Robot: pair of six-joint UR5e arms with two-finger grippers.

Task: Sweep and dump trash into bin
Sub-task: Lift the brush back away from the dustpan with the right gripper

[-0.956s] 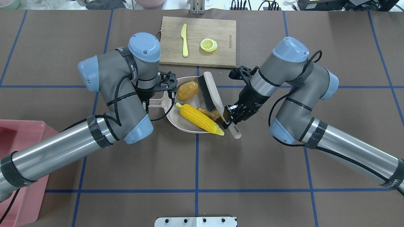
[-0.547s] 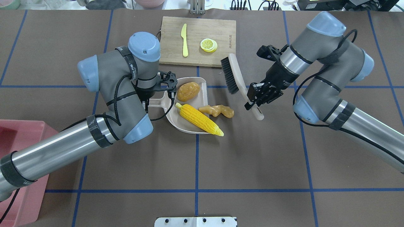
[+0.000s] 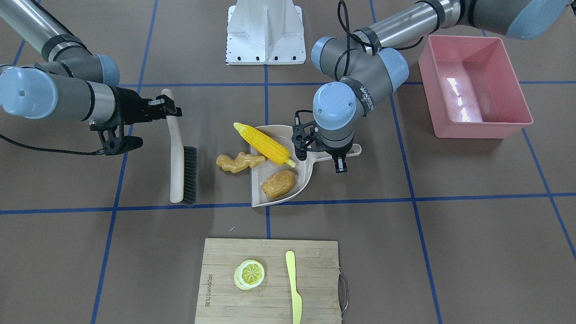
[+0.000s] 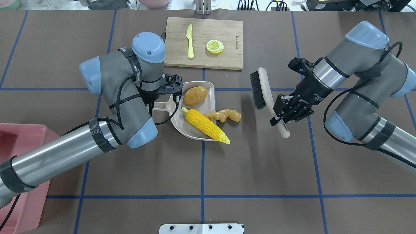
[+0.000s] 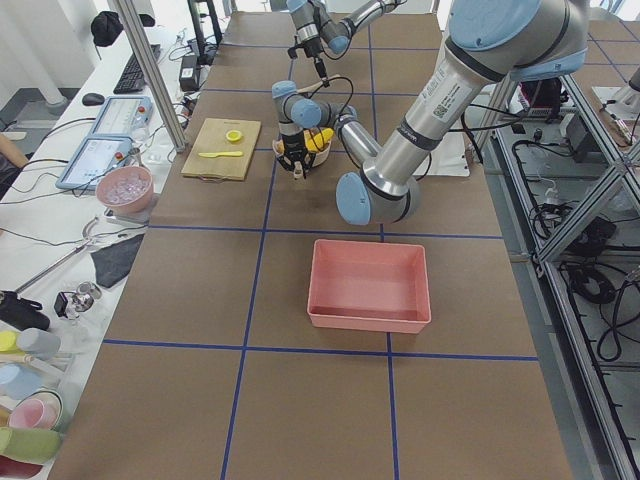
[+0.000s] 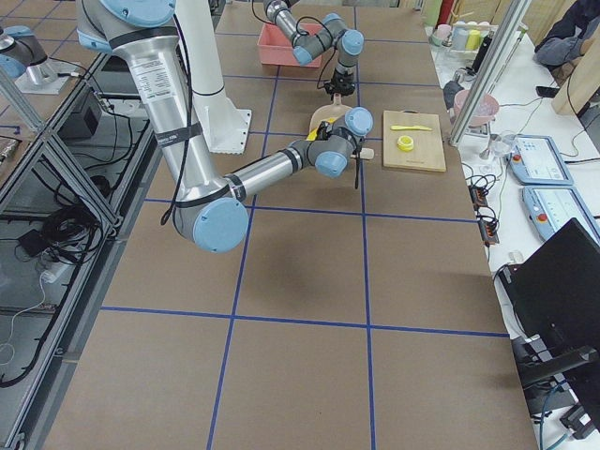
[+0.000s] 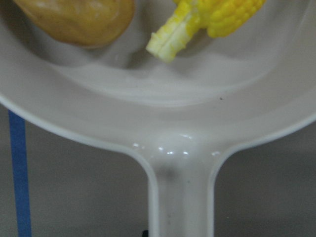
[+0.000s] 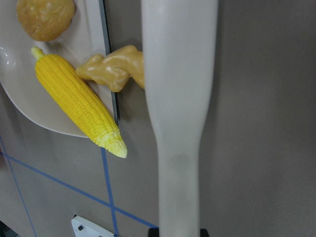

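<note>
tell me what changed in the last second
The right gripper, shut on the brush, swung it away from the dustpan to the robot's right. The ginger, then half hidden under the bristles, now lies in plain view at the pan's lip. The left gripper, dustpan, potato and corn stayed put.

Robot lab: taped-grid table (image 4: pixel 260 169), cluttered workbench (image 5: pixel 60 215).

- The left arm (image 4: pixel 123 94) and the right arm (image 4: pixel 354 81): silver tubes, grey joints, pale blue round caps (image 4: pixel 148 47).
- Black cables (image 4: pixel 118 97) loop along each, bound by black straps (image 4: pixel 137 69), some with white lettering.
</note>
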